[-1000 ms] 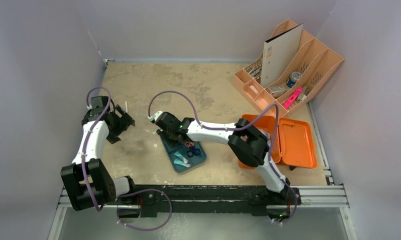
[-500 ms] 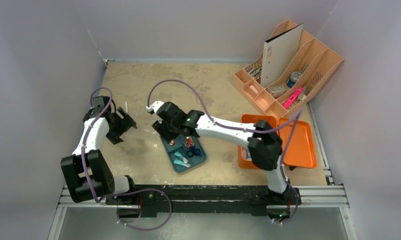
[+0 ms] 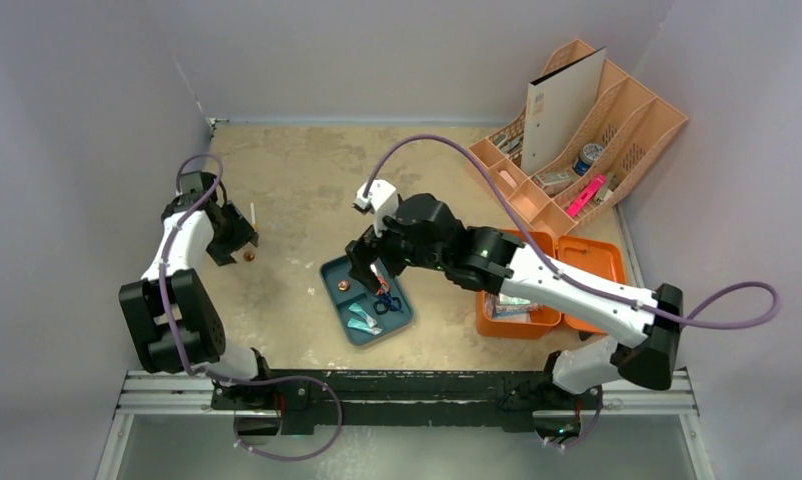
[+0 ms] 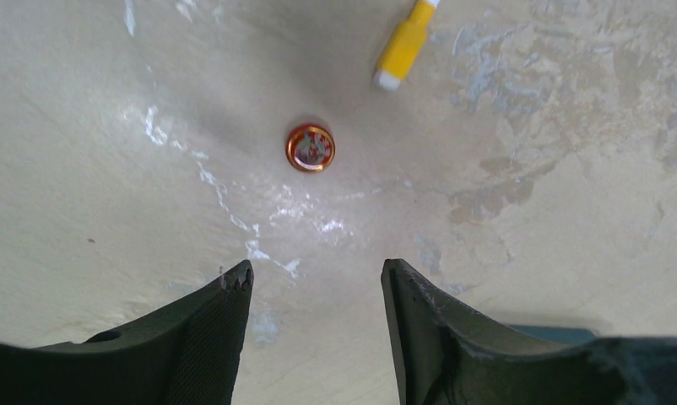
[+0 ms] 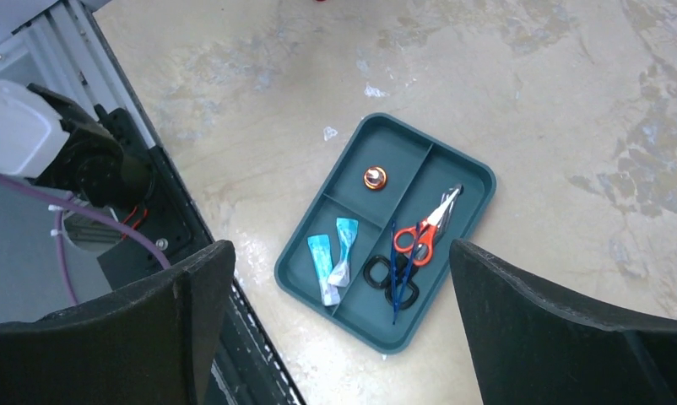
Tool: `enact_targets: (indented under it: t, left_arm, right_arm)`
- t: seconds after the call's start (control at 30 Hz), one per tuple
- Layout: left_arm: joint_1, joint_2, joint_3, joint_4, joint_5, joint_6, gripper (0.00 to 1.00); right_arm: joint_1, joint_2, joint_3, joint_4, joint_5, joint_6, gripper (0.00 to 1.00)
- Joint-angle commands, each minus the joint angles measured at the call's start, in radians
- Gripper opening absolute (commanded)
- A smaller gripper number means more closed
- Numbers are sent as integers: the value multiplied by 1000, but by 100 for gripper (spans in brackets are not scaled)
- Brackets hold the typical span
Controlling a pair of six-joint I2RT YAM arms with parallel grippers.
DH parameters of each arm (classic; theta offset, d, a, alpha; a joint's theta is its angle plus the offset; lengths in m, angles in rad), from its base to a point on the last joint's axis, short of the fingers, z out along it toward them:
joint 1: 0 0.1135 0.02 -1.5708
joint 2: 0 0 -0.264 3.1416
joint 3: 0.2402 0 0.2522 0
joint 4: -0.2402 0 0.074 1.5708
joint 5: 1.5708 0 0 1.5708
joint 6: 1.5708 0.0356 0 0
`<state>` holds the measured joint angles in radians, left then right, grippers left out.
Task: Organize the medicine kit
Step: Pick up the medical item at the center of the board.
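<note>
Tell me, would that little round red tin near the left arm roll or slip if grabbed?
The round tin lies flat, so it probably won't roll, though on edge it likely would. It looks low and shiny, and the table looks smooth, so it may skid when nudged. Being small, it's probably light; the open left gripper might struggle pinching it.

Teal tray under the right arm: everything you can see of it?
Shallow dark teal tray, rounded corners, plastic by its look, flat on the table, askew to its edge. Dividers form three compartments: one holds a round copper-coloured tin, one two pale blue tubes, the long one orange-handled scissors, black-handled scissors and a blue tool. The open right gripper hovers above, not touching.
</note>
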<state>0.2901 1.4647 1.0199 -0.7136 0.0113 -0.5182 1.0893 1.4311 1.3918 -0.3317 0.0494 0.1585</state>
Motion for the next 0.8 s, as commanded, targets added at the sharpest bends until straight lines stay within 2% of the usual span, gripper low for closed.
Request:
enact_targets:
  t: [0.0, 0.1, 0.33, 0.77]
  left_arm:
    - [9, 79, 77, 37, -24, 50, 55]
    - [9, 148, 95, 65, 20, 53, 51]
    - [9, 241, 135, 25, -36, 50, 48]
    - [9, 324, 175, 31, -53, 48, 45]
  right_arm:
    - [3, -92, -40, -12, 24, -3, 99]
    - [3, -145, -53, -27, 51, -16, 99]
    - [3, -241, -100, -4, 75, -22, 99]
    - [3, -246, -104, 1, 42, -5, 99]
